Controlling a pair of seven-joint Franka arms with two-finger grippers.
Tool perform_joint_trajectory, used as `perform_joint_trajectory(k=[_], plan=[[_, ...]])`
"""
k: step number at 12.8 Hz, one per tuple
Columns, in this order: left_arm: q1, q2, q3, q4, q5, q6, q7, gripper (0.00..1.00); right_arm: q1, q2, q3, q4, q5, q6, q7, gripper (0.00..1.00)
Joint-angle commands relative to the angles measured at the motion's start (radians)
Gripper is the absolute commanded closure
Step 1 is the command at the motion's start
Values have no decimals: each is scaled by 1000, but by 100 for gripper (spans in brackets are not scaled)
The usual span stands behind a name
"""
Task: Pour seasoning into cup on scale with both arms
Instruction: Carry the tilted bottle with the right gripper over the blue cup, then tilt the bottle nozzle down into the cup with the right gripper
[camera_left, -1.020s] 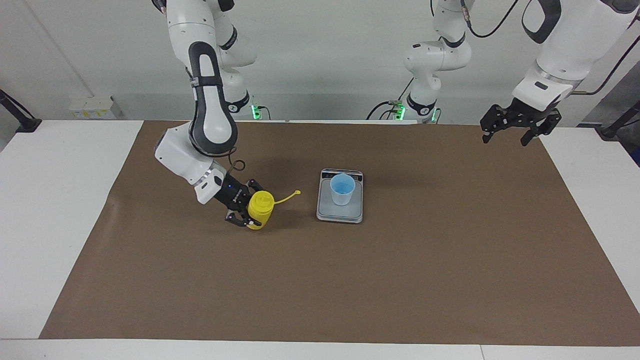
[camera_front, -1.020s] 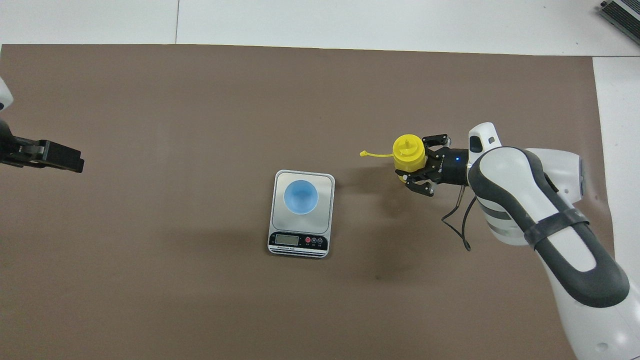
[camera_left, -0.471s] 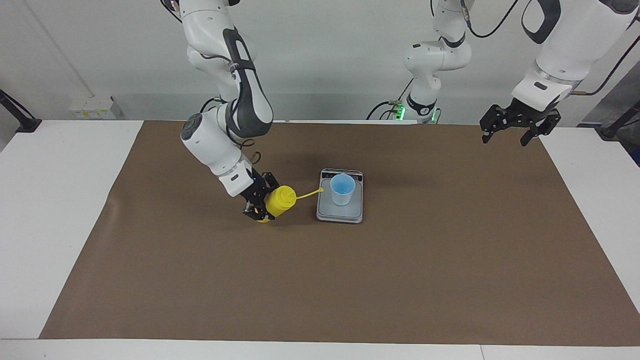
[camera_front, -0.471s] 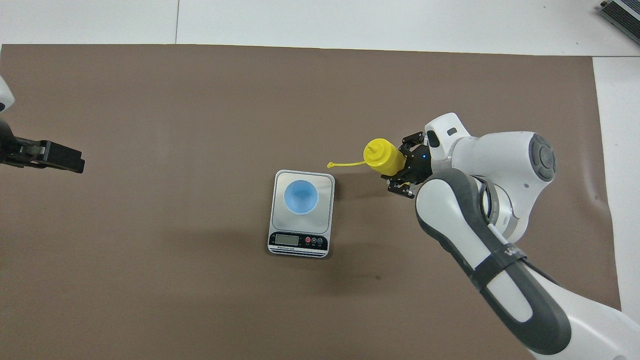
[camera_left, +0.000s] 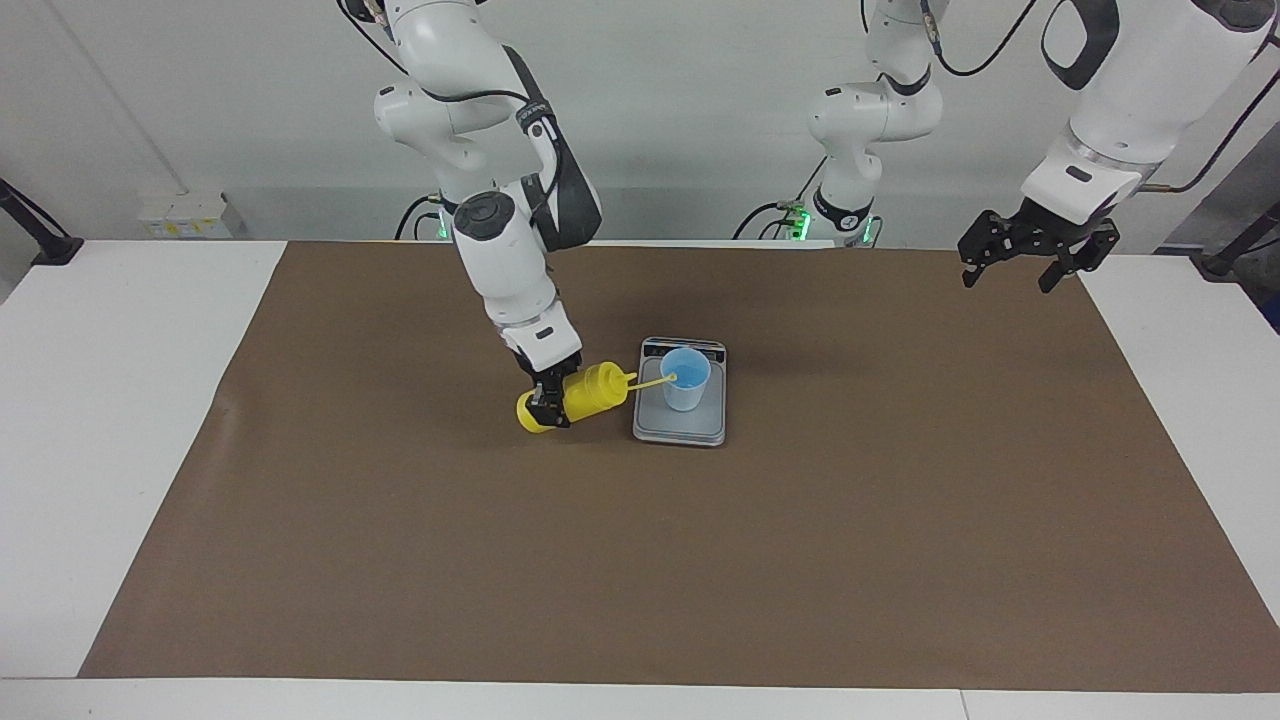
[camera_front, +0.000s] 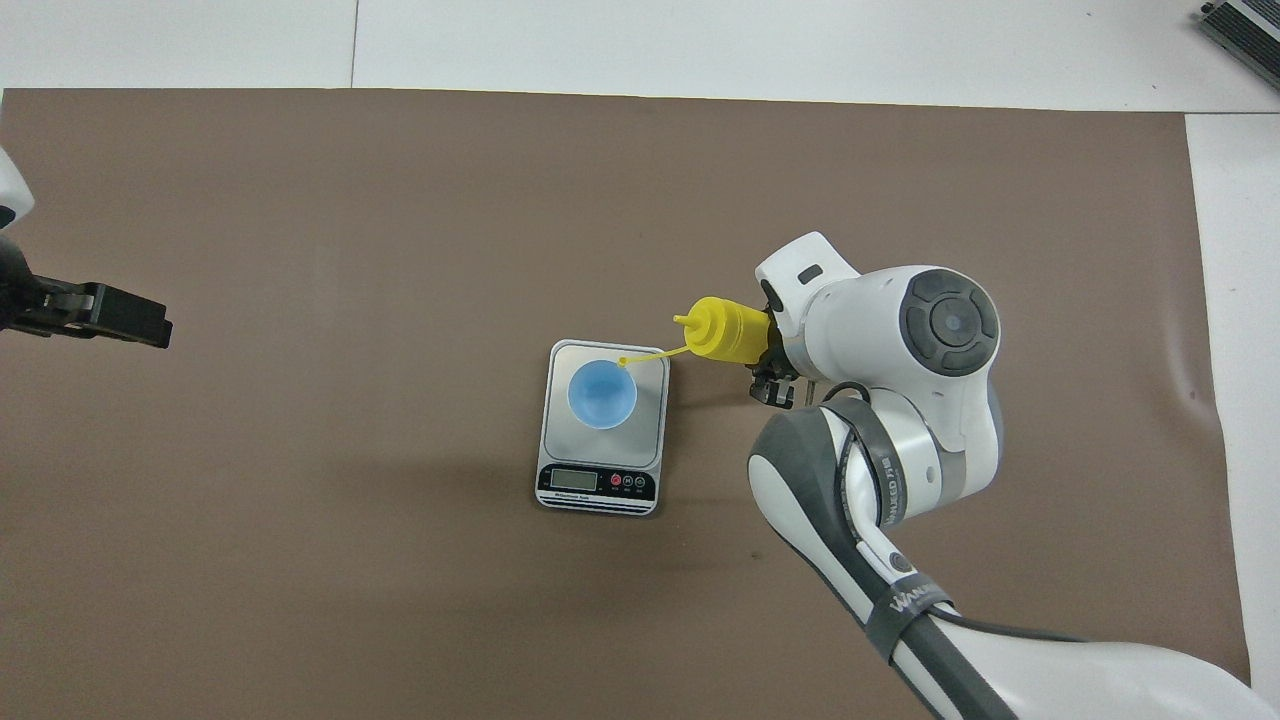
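Overhead view: my right hand (camera_front: 765, 350) grips the seasoning (camera_front: 722, 329), tipped at the cup's (camera_front: 601, 394) two o'clock. The cup sits on the scale (camera_front: 650, 445). My left hand (camera_left: 1018, 262) waits with fingers spread.

Yellow squeeze bottle (camera_left: 585, 394) lies tipped almost on its side in the right gripper (camera_left: 549, 405), clamped round its body, ribbed nozzle pointing toward the scale (camera_left: 680, 428); its thin cap strap (camera_left: 650, 383) runs out from the nozzle to the rim of the cup (camera_left: 685, 379). Cup: small, light-blue, translucent, tapered, upright on the flat grey-silver scale, just beside the gripper on the nozzle side. Scale's dark display strip sits on its edge nearer the robots.
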Motion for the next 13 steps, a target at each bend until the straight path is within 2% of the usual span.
perform_joint_trajectory(k=[1, 5, 8, 10, 13], plan=[[3, -24, -2, -29, -5, 7, 9, 0, -2, -13, 8, 70, -131, -80, 88, 100], [3, -24, -2, -28, -5, 7, 12, 0, 24, -16, 9, 77, -265, -66, 122, 100], [3, -22, -2, -29, -5, 7, 15, 0, 22, 3, 9, 74, -357, 3, 144, 100], [6, -22, -2, -28, -5, 7, 16, 0, 30, 39, 9, 75, -485, 70, 205, 100], [5, -22, -2, -28, -4, 7, 13, 0, 45, 53, 9, 77, -672, 84, 265, 100]])
